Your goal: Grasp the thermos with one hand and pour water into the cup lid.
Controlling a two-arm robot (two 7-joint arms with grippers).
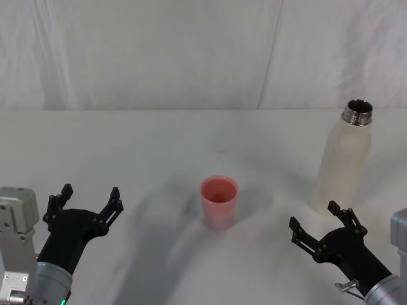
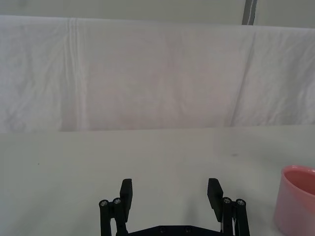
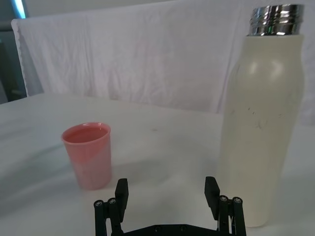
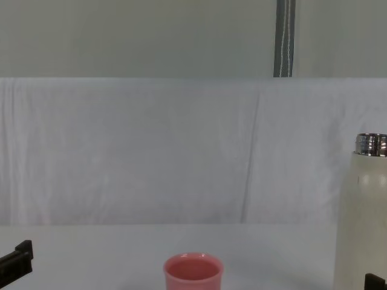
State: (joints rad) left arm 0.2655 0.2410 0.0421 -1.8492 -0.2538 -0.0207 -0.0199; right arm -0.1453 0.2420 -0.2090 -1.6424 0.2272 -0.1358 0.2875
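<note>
left gripper (image 1: 87,199), jaws spread and holding nothing, hovers low over the near left of the table (image 1: 159,136), well apart from both vessels; judged idle, since the task needs one hand only. the cup lid (image 1: 219,202) stands upright and mouth-up at the table's middle, between the two arms, a placement that leaves its opening free to receive a pour from either side. the thermos (image 1: 343,162) stands upright on the right, farther back than the cup lid, its steel neck uncapped and so ready to pour. right gripper (image 1: 321,227), jaws spread and empty, sits just in front of the thermos base and a little toward the cup lid, not touching it; in the right wrist view the bottle lies slightly off the jaw gap. this arm is judged the likely grasper; the grasp is not yet made.
</note>
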